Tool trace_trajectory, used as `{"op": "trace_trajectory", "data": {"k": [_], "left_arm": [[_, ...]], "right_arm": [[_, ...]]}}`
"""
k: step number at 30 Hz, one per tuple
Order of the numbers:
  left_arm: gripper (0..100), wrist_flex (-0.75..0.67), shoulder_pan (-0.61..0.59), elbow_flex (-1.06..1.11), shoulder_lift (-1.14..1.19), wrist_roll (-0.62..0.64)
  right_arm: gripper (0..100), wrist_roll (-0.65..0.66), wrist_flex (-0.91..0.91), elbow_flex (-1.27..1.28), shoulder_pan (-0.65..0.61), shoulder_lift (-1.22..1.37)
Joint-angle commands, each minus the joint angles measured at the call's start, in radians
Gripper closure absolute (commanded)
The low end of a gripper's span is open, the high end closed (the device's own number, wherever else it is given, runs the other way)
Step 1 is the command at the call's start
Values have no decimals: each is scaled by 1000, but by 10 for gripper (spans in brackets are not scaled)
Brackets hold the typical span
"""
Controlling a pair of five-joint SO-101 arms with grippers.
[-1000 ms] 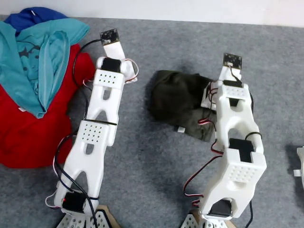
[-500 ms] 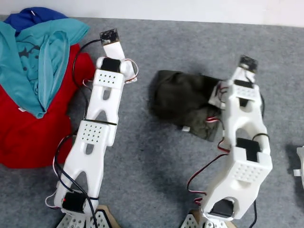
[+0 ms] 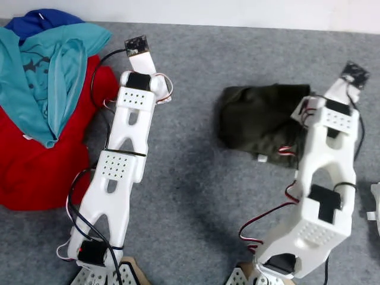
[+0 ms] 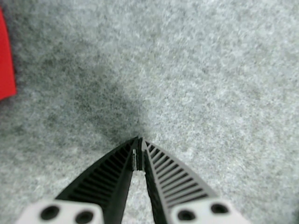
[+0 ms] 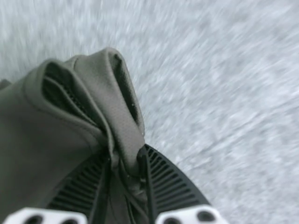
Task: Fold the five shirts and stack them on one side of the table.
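We grasp the olive shirt (image 3: 255, 119) by its edge in right jaws | its bulk lies leftward of them | left jaws clenched empty, well apart from shirt

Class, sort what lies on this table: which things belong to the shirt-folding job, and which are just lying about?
Job: olive shirt in the right gripper; teal shirt, red shirt and blue shirt, heaped together.
Lying about: a white object at the edge of the table, cut off.
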Motion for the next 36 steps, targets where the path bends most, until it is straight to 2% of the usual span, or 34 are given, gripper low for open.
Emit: {"op": "trace_trajectory", "data": {"k": [1, 4, 8, 14, 25, 34, 36], "left_arm": [[993, -18, 13, -28, -13, 5], [993, -18, 13, -28, -13, 5], [993, -18, 13, -28, -13, 5], [993, -18, 13, -28, -13, 5], [993, -18, 16, -28, -13, 5], [993, -20, 18, -28, -13, 5], [993, -20, 18, -28, -13, 5]], "right_arm": [[991, 0, -42, -48, 76, -90], [991, 2, -74, -48, 156, -105], [991, 91, -120, -48, 271, -133], [991, 100, -180, -48, 415, -142], [991, 313, -183, -170, 550, -143], [991, 399, -179, -248, 618, -143], [991, 419, -128, -252, 624, -145]]}}
